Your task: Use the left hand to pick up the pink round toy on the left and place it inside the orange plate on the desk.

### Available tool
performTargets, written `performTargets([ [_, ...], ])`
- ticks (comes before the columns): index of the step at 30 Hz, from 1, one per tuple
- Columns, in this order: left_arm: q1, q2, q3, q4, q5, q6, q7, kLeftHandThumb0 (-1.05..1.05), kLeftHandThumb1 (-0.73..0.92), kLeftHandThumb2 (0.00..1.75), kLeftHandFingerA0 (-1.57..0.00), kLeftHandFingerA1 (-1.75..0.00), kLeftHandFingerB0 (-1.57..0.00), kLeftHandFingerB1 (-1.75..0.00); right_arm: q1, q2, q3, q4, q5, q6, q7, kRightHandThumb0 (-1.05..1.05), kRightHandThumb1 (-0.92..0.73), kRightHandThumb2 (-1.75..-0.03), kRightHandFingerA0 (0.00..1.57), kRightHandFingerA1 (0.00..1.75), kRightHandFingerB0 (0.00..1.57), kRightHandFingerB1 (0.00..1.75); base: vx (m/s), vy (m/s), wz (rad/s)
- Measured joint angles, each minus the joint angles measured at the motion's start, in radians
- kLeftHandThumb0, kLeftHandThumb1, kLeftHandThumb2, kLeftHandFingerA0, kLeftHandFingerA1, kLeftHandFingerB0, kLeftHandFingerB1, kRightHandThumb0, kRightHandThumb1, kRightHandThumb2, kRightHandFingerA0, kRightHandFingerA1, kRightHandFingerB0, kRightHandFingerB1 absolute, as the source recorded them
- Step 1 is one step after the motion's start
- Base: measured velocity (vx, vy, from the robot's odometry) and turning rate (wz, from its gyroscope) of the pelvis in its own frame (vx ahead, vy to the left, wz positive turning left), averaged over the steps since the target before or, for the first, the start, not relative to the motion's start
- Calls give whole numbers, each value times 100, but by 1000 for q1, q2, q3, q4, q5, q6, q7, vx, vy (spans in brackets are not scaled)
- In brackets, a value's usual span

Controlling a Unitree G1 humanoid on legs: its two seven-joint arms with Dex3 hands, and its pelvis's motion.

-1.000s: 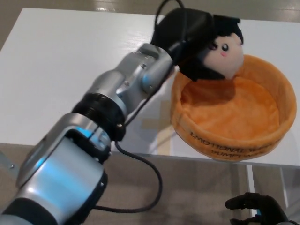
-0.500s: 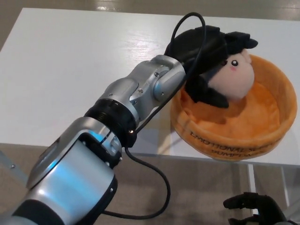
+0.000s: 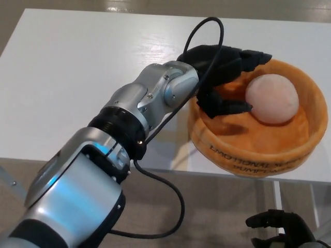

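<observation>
The pink round toy point(image 3: 272, 98) lies inside the orange plate point(image 3: 243, 155), a soft round basket at the right of the white desk; only its plain pink side shows. My left hand point(image 3: 224, 72) hovers over the plate's left rim, open, its black fingers spread just left of the toy and apart from it. My right hand point(image 3: 282, 231) hangs low at the bottom right, below the desk edge, with its fingers curled loosely and holding nothing.
The white desk point(image 3: 77, 77) stretches to the left of the plate. My silver left arm point(image 3: 139, 108) crosses the desk diagonally, with a black cable point(image 3: 170, 191) looping off it. The desk's front edge runs just under the plate.
The left hand lowered the toy into the plate and let go of it. The toy rolled to the right, hiding its face, and the hand drew back to the left rim.
</observation>
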Motion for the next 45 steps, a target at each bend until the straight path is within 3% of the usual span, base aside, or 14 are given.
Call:
performTargets([
  [13,1,63,97,-189,-61,29,-147,-102,66,105,0,0,0,-1,-3,3,1,1,0,1,1,-14,-55,-60,68,88,67,78,0,0,0],
  [15,3,82,137,-254,-92,28,-167,-96,60,96,0,0,-1,-4,-3,3,1,1,0,1,1,-14,-55,-60,67,88,68,79,0,0,0],
  [16,5,89,154,-284,-104,27,-175,-51,34,71,-3,-27,-4,-21,-3,3,1,1,0,1,1,-13,-57,-58,63,84,65,76,0,0,0],
  [17,11,101,183,-330,-128,24,-185,-51,34,71,-3,-27,-4,-21,-4,3,1,1,-1,1,1,-13,-57,-58,63,84,65,76,0,0,0],
  [18,12,103,188,-338,-134,23,-187,-33,27,66,-1,-27,-1,-26,-4,3,1,1,-1,1,1,-13,-57,-58,64,85,65,77,0,0,0],
  [19,28,108,215,-381,-155,16,-189,-33,27,66,-1,-27,-1,-26,-4,3,1,1,0,1,1,-13,-57,-58,64,85,65,77,0,0,0],
  [20,54,112,243,-436,-178,5,-189,0,45,53,0,-20,-9,-28,-5,3,1,1,0,1,1,-14,-56,-59,63,84,66,77,0,0,0],
  [27,174,135,320,-680,-237,-7,-191,6,53,55,-1,-27,-17,-31,-6,2,0,0,0,1,1,-15,-56,-58,63,84,66,77,0,0,0],
  [28,178,136,322,-686,-239,-7,-191,13,57,65,-6,-20,-20,-34,-6,2,0,0,-1,1,1,-16,-56,-59,64,85,66,77,0,0,0],
  [31,263,152,356,-839,-273,-7,-199,15,60,66,-9,-19,-20,-34,-7,2,0,0,-1,1,1,-16,-56,-59,63,84,66,77,0,0,0],
  [32,271,153,358,-852,-277,-7,-200,16,60,62,-7,-39,-32,-35,-7,2,0,0,-1,1,1,-15,-57,-58,62,84,66,76,0,0,0],
  [38,418,203,400,-1064,-340,3,-218,20,55,80,-7,-37,-41,-34,-11,0,0,-1,-1,1,1,-14,-56,-59,64,85,66,77,0,0,0],
  [39,435,209,405,-1085,-347,3,-220,19,53,81,-17,-40,-48,-36,-11,-1,0,-1,-1,1,1,-13,-55,-60,64,86,66,78,0,0,0],
  [45,670,287,458,-1286,-439,8,-251,19,57,82,-18,-37,-46,-35,-18,-3,0,-1,-1,1,1,-14,-55,-60,64,85,66,77,0,0,0],
])
